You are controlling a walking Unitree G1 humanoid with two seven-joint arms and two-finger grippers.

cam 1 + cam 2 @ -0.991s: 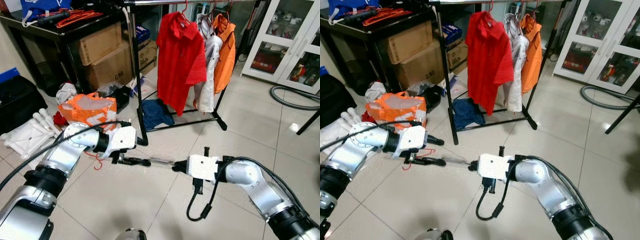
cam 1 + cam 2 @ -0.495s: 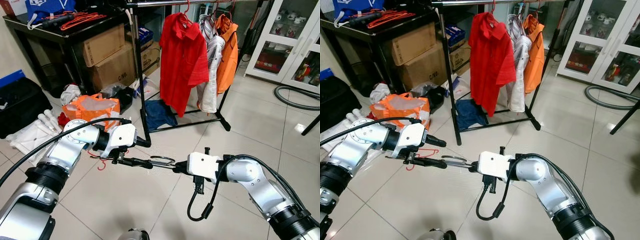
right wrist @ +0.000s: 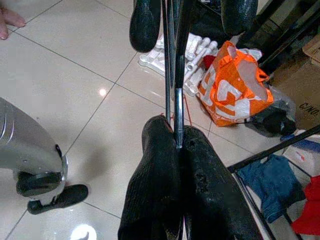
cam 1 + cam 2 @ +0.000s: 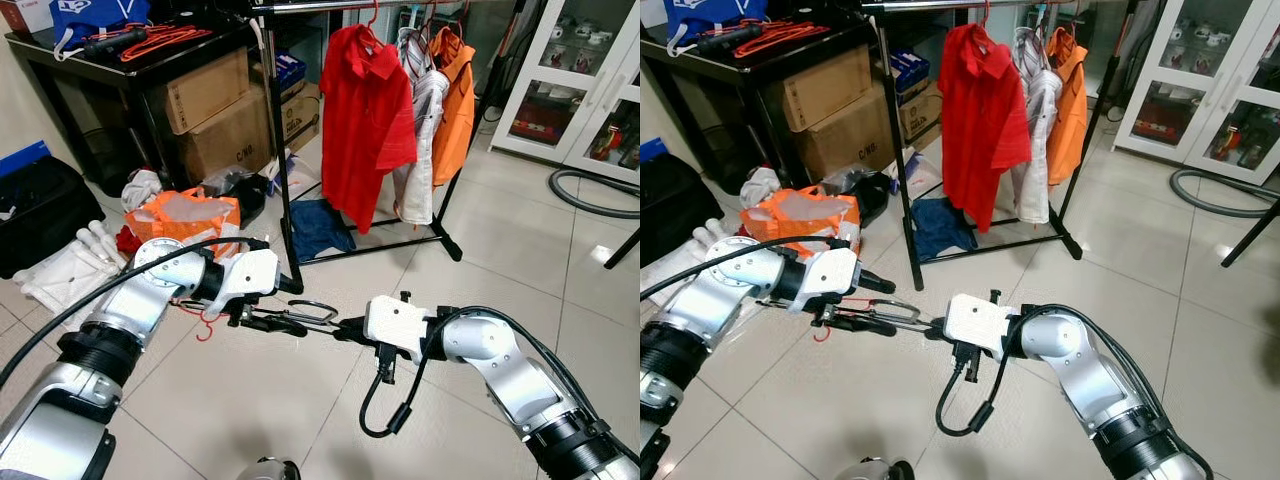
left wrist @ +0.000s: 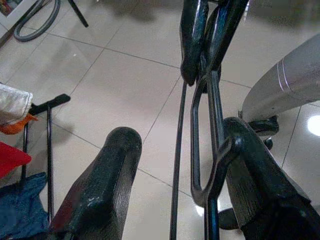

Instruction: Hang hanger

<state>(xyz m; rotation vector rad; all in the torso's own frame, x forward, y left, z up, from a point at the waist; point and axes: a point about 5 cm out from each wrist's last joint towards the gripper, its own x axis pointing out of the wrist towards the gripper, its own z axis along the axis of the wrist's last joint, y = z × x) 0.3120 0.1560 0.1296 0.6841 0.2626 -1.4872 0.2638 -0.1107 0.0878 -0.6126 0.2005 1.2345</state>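
The right gripper (image 3: 176, 150) is clamped on a thin metal hanger (image 4: 305, 316); the left gripper (image 5: 175, 165), fingers apart, straddles its hook. Judged step: a handover between the arms. Next, one firm hold must carry the hanger to the clothes rail (image 4: 272, 150).

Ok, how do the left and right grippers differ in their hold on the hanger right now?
The left gripper is open, with the black wire hanger passing between its fingers and lying against one; the right gripper is shut, pinching the wire. The left gripper reaches in from the robot's left, the right gripper from the opposite side. Both meet at the same hanger above the tiled floor.
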